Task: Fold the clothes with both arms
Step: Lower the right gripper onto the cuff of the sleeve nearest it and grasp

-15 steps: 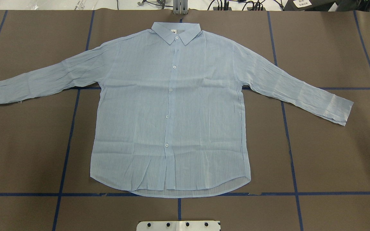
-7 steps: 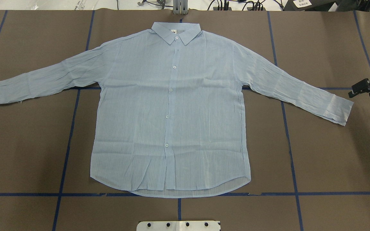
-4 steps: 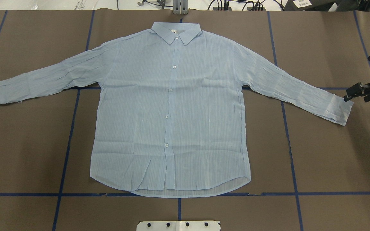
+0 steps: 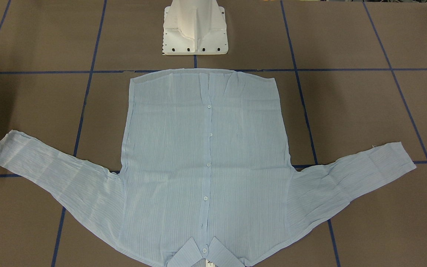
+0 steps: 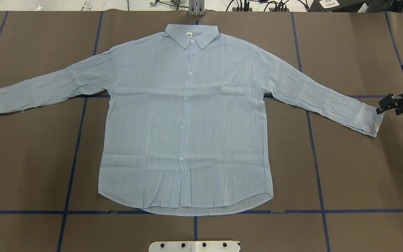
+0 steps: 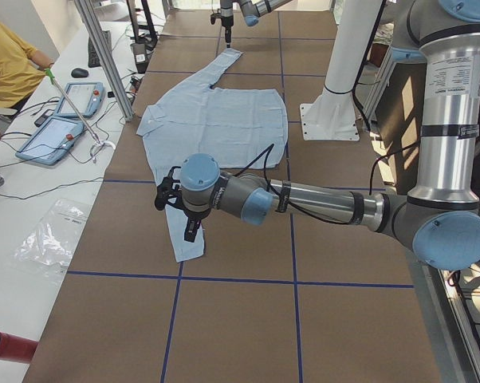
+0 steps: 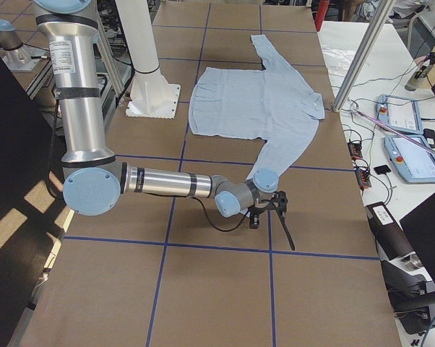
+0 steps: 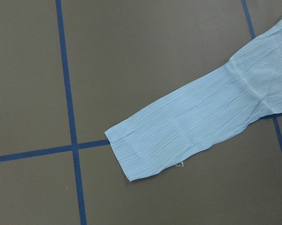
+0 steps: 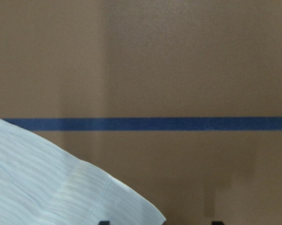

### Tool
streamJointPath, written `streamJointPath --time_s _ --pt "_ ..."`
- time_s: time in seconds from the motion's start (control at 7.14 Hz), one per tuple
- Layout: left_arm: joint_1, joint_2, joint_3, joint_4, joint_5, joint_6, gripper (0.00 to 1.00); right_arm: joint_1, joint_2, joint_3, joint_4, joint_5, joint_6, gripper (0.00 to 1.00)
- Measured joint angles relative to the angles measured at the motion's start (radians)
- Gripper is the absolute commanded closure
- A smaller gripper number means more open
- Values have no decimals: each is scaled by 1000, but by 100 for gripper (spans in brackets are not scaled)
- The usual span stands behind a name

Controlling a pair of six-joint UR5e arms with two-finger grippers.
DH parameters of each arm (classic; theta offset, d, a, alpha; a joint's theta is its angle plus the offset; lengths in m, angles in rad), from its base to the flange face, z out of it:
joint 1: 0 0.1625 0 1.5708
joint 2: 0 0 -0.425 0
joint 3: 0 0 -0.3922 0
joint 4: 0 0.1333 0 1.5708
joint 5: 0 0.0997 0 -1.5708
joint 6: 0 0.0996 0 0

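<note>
Shirt [image 5: 187, 115] spread flat on the table [image 5: 30, 157], hem near the pedestal [image 4: 195, 29]; right gripper [image 5: 388, 104] at one cuff, jaws apart; left gripper [image 6: 190, 230] over the other cuff, jaws wide open; tablets [image 6: 72, 100] alongside.

The light blue striped button-up shirt [image 5: 187, 119] lies flat mid-frame on the brown table [image 5: 355, 168], collar [image 5: 191, 33] uppermost; the black right gripper [image 5: 382, 106] is beside the far-right cuff [image 5: 370, 120].

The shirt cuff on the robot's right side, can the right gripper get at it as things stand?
Probably yes. The right gripper sits right at the edge of that cuff, its jaws look apart in the right wrist view, and only bare table lies around it.
</note>
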Motion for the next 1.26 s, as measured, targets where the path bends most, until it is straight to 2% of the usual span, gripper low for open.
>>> streamJointPath --time_s 0.98,1.12,1.26 --pt "0 6 -3 -7 0 2 0 -14 12 -2 0 -4 -1 28" --pt "0 6 -3 -8 0 2 0 -17 12 -2 0 -5 -2 34" --pt "0 6 -3 -9 0 2 0 -19 11 -2 1 -6 -2 47"
